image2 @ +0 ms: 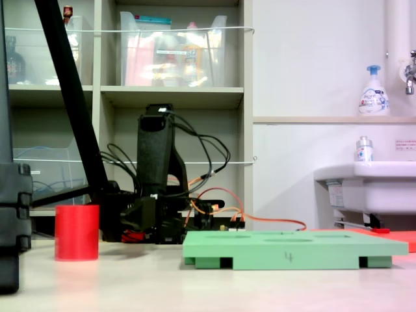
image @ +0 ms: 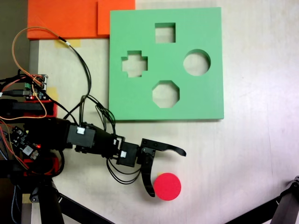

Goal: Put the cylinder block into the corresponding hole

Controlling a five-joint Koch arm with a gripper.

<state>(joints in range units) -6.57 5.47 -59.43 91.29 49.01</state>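
Observation:
The red cylinder block (image: 167, 186) stands upright on the pale table, toward the front of a fixed view from above; it also shows at the left of the low side view (image2: 77, 232). My gripper (image: 166, 172) is open, its two black fingers spread wide. The lower fingertip (image: 150, 192) lies just left of the cylinder, and the upper finger (image: 174, 149) reaches past above it. Nothing is held. The hole (image: 196, 62) is the round cutout at the right side of the green foam board (image: 205, 28), well beyond the gripper. The board lies flat on the table (image2: 292, 252).
The board also has square (image: 165, 32), cross (image: 134, 64) and octagonal (image: 165, 94) cutouts. Orange foam sheets (image: 65, 18) lie at the back left. Cables and a controller board (image: 35, 86) sit by the arm's base. Black tripod legs (image: 280, 205) cross the bottom corners.

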